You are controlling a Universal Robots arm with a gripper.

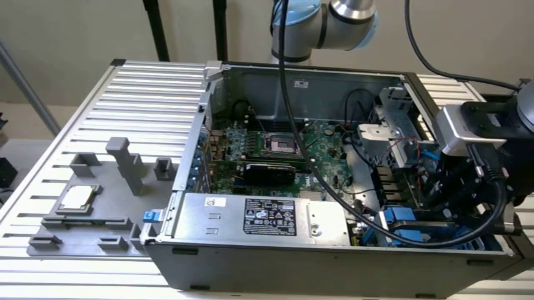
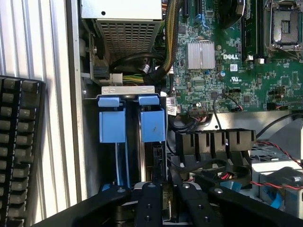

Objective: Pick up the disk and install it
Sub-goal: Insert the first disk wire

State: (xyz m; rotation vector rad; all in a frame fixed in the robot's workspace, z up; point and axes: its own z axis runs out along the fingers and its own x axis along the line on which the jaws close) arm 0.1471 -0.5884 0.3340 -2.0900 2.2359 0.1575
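At lower centre of your wrist view | end effector fingers straddle the disk, slotted upright in the case's drive bay | grasp or release: you cannot tell | bench carries the case

The disk stands on edge in the drive bay at the near corner of the open computer case, seen end-on from the wrist view. Its bright blue plastic rail and tab face the camera, beside a second blue-railed carrier just alongside. Its metal body is mostly hidden, so whether it is fully seated is hard to tell. From the exterior view, blue plastic shows at that corner.
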